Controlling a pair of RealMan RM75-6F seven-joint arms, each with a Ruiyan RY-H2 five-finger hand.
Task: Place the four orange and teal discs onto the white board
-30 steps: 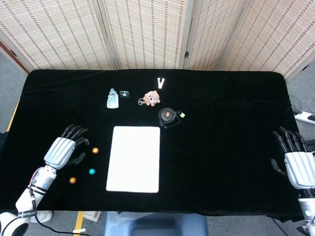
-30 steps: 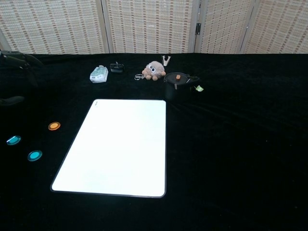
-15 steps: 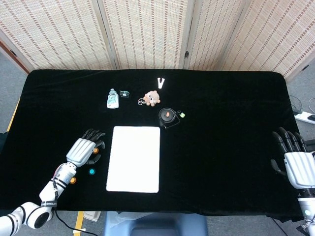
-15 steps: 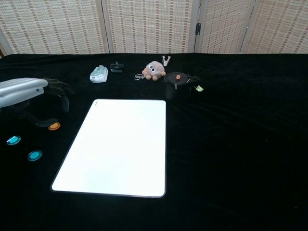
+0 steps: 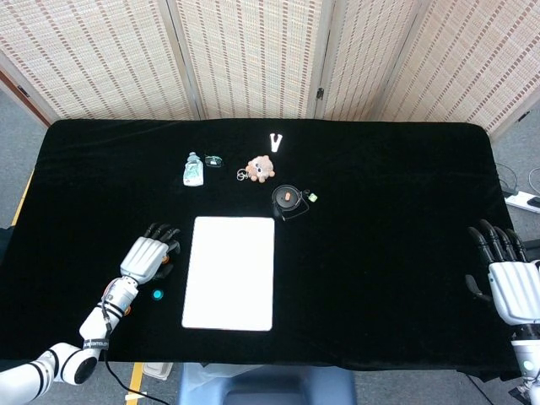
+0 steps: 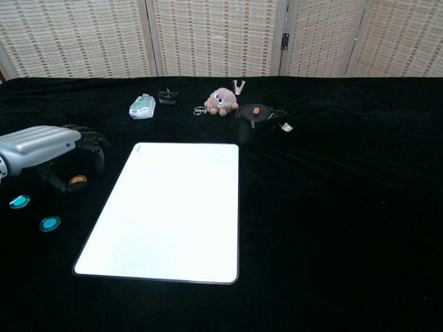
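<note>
- Black cloth (image 5: 380, 169) covers the whole table; woven reed screen panels (image 5: 253, 55) stand behind it across the top of the frame, grey floor at the far left and right edges of head view.
- Left hand (image 5: 148, 256) at lower left of head view, palm down over the cloth just left of the white board; fingers curled down around an orange disc (image 6: 77, 180). Chest view shows dark fingertips arched over that disc, touching or nearly so; cannot tell if it is actually pinched.
- Teal disc (image 6: 19, 201) at far left edge of chest view, on the cloth, apart from the hand.
- Second teal disc (image 5: 157, 294) just below the left hand in head view, on the cloth, near the board's left edge, not on it.
- Fourth disc, orange, partly visible beside the left wrist in head view.
- White board (image 5: 229, 272) lies flat at lower centre-left, nothing on it.
- Upper centre row on the cloth: small bottle (image 5: 193, 170), small dark object (image 5: 213, 159) beside it, plush toy (image 5: 261, 168), white clip (image 5: 275, 141) further back.
- Round black case (image 5: 287, 201) with an orange spot, just above the board's upper right corner; tiny green piece (image 5: 312, 197) beside it.
- Right hand (image 5: 509, 274) at lower right edge of head view, over the cloth's right edge, fingers extended and apart, holding nothing.
- White power strip (image 5: 525, 201) on the floor at right edge.
</note>
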